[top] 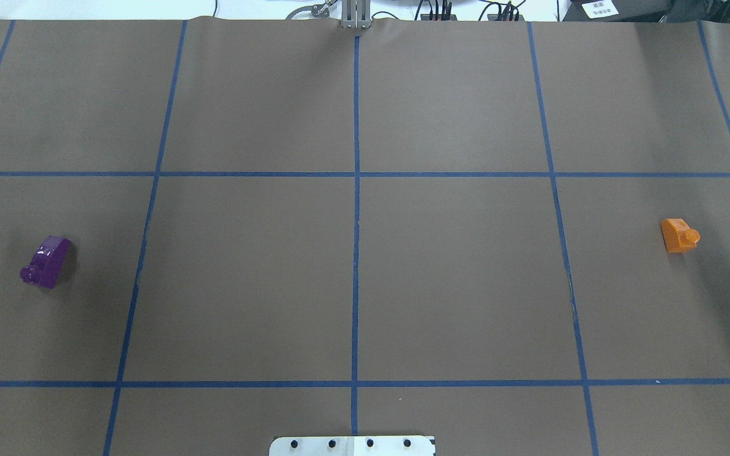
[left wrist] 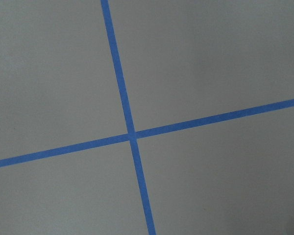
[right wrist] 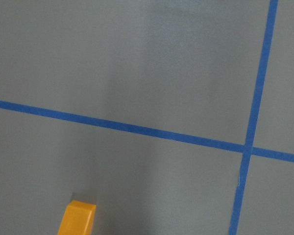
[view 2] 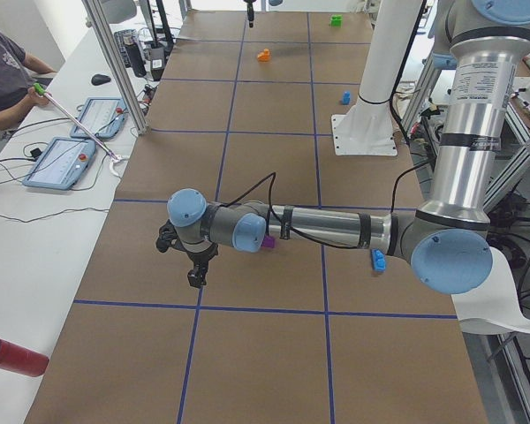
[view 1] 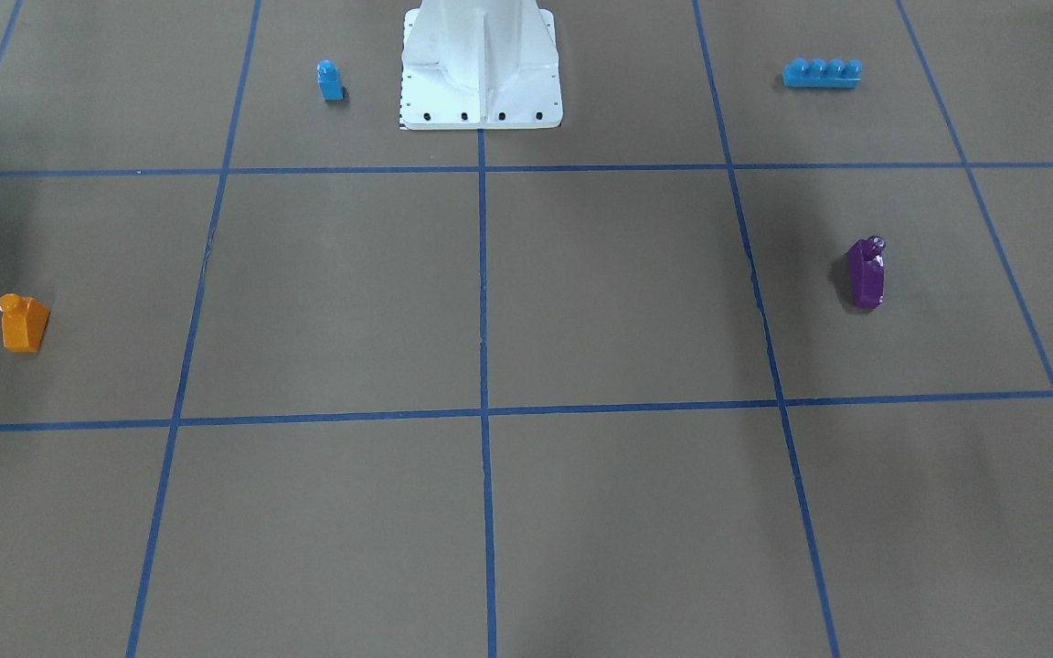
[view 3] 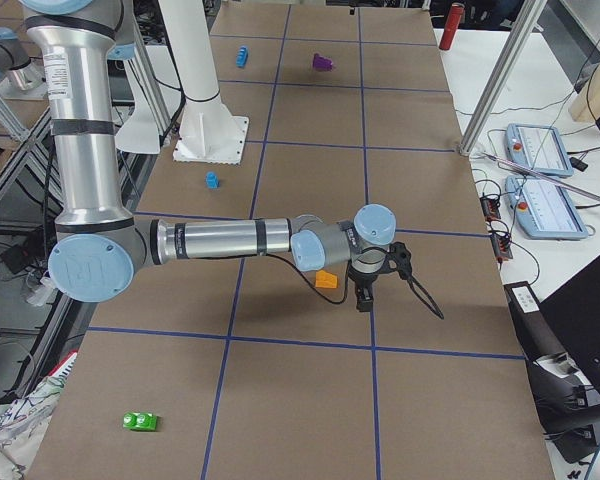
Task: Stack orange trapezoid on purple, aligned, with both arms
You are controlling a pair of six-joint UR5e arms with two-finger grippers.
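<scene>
While unstacked, orange trapezoid (right wrist: 78,218): lower left in right wrist view, near right gripper (view 3: 363,298).
purple (view 2: 268,241): near left gripper (view 2: 197,278).
jaws: opening unclear, neither brick held.

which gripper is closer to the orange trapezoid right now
Right. The right gripper hangs just beside the orange trapezoid, apart from it; the left gripper is at the table's other end, near the purple brick.

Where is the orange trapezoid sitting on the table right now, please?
In the overhead view the orange trapezoid stands at the far right, on the robot's right side, in the middle row of the tape grid, far from the purple brick.
</scene>
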